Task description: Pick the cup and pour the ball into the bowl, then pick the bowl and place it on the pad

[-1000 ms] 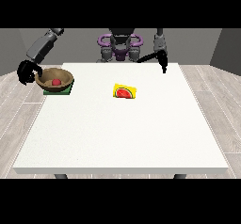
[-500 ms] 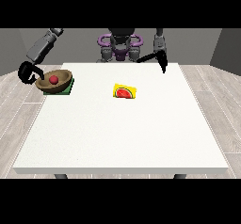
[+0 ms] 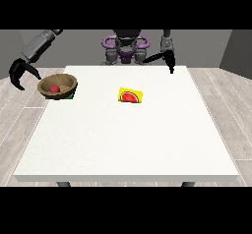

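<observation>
A brown wooden bowl (image 3: 58, 85) with a red ball (image 3: 54, 88) inside rests on the green pad (image 3: 70, 97) at the table's left edge. Only a corner of the pad shows under the bowl. The hand at the view's left (image 3: 18, 73) hangs beyond the table's edge, left of the bowl and apart from it, with its fingers spread and holding nothing. A yellow cup (image 3: 130, 96) with a watermelon picture lies on its side near the table's middle. The hand at the view's right (image 3: 171, 66) hangs over the far edge with its fingers pointing down, empty.
The white table (image 3: 128, 139) stretches wide towards the camera. The robot's torso (image 3: 126, 48) stands behind the far edge. Grey floor surrounds the table on both sides.
The hand at the view's left has let go of the bowl and drawn away to the left. The bowl now sits level on the pad. The other hand barely moved.
</observation>
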Robot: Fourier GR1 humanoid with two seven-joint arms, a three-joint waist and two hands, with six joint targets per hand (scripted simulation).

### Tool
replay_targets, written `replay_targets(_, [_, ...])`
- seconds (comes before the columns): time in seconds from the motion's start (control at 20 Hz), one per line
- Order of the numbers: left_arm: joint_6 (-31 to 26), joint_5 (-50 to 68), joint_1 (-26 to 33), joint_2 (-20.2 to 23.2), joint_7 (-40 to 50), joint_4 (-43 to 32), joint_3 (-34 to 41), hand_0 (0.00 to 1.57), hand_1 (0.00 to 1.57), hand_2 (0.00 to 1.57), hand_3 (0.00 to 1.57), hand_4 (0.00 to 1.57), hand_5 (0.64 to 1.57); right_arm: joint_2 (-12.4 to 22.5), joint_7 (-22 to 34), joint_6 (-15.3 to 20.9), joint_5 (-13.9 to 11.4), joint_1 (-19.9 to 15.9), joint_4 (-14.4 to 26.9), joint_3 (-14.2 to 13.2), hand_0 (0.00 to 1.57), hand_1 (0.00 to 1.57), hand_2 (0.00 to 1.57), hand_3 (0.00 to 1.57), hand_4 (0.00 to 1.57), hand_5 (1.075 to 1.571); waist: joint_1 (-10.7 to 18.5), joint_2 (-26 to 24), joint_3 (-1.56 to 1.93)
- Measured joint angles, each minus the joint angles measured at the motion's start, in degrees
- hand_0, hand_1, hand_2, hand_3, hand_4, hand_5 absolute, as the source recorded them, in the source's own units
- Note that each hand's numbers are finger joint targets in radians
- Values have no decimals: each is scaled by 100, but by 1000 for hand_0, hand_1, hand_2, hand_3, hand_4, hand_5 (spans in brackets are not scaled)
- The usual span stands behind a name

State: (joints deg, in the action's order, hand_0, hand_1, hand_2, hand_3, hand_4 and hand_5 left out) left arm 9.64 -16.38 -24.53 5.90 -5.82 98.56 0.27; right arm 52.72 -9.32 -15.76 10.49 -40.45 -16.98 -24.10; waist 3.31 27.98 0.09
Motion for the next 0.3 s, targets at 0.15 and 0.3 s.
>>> replay_targets(0.15, [11, -27, 173, -40, 4, 144, -62, 0, 0, 0, 0, 0, 1569, 66, 36, -79, 24, -33, 34, -32, 0, 0, 256, 213, 0, 1504, -29, -46, 1])
replay_targets(0.3, [29, -10, 210, -78, 47, 136, -51, 0, 0, 0, 0, 0, 1569, 347, 238, -448, 111, -173, 16, -95, 0, 0, 189, 288, 0, 1503, -137, -140, 0])
